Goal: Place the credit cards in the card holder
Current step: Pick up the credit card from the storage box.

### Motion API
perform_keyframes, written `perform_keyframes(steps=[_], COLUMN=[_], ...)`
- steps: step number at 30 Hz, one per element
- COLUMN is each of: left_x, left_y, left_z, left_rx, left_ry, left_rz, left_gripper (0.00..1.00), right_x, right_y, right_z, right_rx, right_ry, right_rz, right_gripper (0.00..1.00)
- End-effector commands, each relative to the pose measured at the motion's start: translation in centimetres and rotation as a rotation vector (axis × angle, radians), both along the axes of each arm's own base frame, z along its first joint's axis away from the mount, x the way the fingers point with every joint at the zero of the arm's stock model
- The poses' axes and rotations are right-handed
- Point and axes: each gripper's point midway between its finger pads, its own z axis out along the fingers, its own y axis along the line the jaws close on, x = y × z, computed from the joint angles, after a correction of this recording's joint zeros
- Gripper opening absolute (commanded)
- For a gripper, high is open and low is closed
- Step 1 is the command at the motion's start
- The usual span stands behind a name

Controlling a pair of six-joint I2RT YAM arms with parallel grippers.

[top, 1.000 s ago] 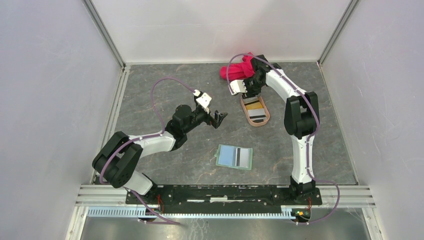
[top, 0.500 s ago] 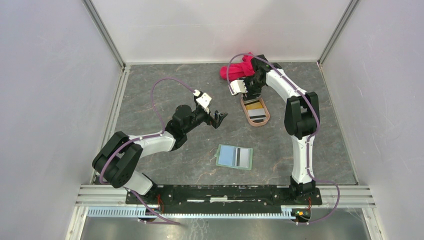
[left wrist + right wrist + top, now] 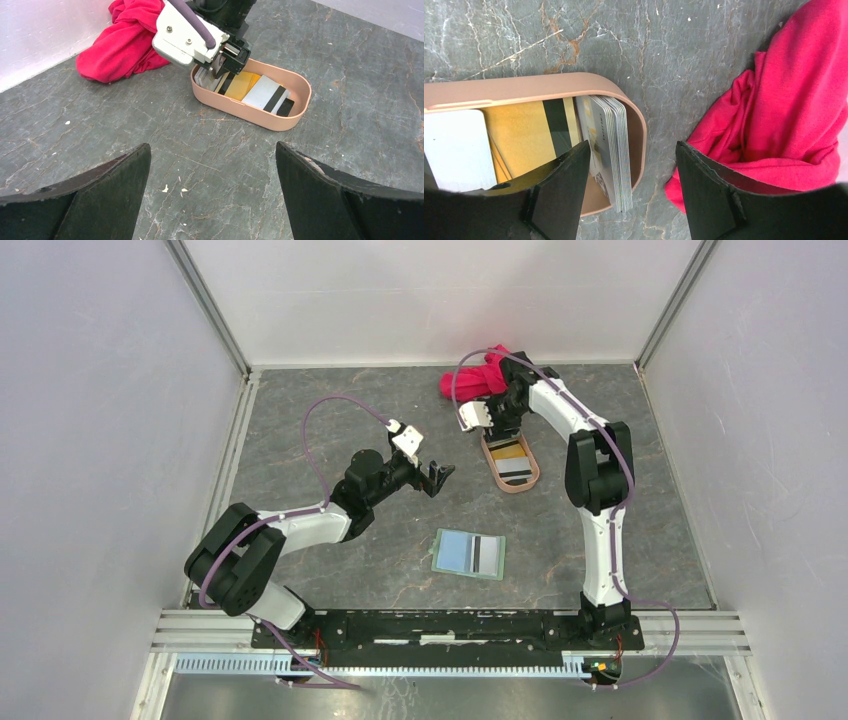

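The credit cards lie in a pinkish-tan oval tray [image 3: 516,489]: an orange-yellow card [image 3: 521,135], a white one [image 3: 456,150] and a stack standing on edge [image 3: 613,145] against the tray's far end. My right gripper [image 3: 633,150] is open, one finger inside the tray beside the stack, the other outside the tray wall; nothing is gripped. The card holder [image 3: 458,551] lies open near the middle of the table's front edge, pale blue inside, with a black-striped card [image 3: 486,555] on its right half. My left gripper [image 3: 212,147] hovers open and empty, left of the tray [image 3: 295,112].
A crumpled red cloth [image 3: 478,375] lies just behind the tray, close to my right gripper's outer finger [image 3: 719,195]. White walls with metal rails close the table on three sides.
My right gripper's jaws have spread wider over the tray's far end. The left arm and the card holder have not moved.
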Motion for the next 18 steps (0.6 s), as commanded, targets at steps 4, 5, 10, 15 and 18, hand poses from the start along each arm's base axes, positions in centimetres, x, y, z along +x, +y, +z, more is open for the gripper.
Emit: perform_keyframes(steps=[4,5,10,15,18], left_x=[0.3,0.3,0.3,0.3,0.2], left_y=[0.3,0.3,0.3,0.3,0.3], left_z=[2.6,2.6,2.6,2.6,2.5], left_rx=[-0.028,-0.028,-0.028,-0.028,-0.027], left_ry=[-0.093,-0.092,-0.093,-0.093,-0.091], left_rz=[0.004,0.004,0.005,0.004,0.003], left_gripper=[1.0,1.0,1.0,1.0,1.0], right_x=[1.0,1.0,1.4,1.7,1.7], right_y=[0.7,0.7,0.7,0.7,0.7], right_z=[0.5,0.6,1.9,3.5,4.0], right_rx=[0.014,0.015,0.022,0.031,0.034], right_ry=[-0.026,-0.028,-0.059,-0.088,-0.095], right_rz=[0.0,-0.001,-0.01,-0.013,-0.015], right_gripper=[0.67,0.67,0.64,0.6,0.6])
